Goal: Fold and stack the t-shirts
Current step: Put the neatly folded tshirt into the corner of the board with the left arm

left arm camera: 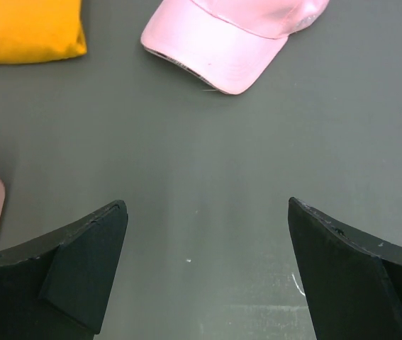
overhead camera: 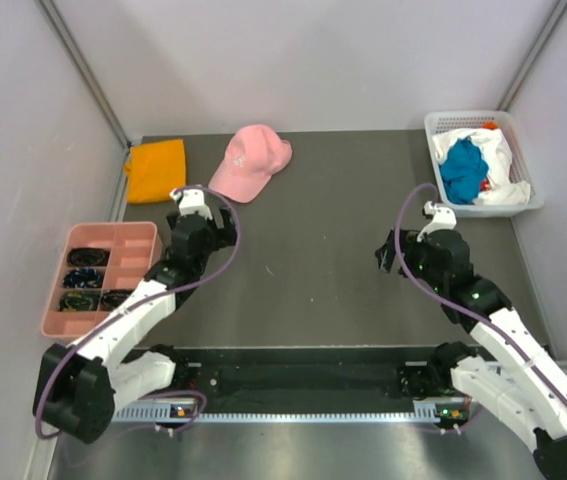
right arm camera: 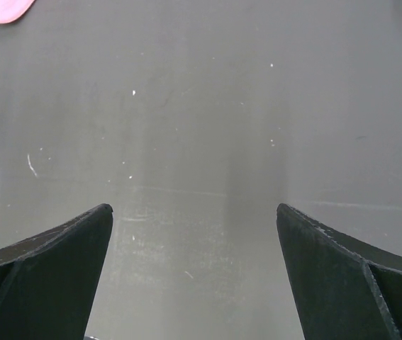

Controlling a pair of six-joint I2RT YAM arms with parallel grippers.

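Two open, empty grippers: left gripper (left arm camera: 208,212) and right gripper (right arm camera: 193,212), fingers wide. Orange t-shirt (overhead camera: 155,170) looks folded at the table's (overhead camera: 313,250) far-left corner. Teal t-shirt (overhead camera: 461,172) and white t-shirt (overhead camera: 503,160) are heaped in the basket (overhead camera: 463,117) at the far-right corner. You're likely between shirts; next, reach the right arm into the basket.

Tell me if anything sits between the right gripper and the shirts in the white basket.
Only the basket's near wall: the teal shirt and white shirt lie inside it. The table between it and the open right gripper holds nothing visible.
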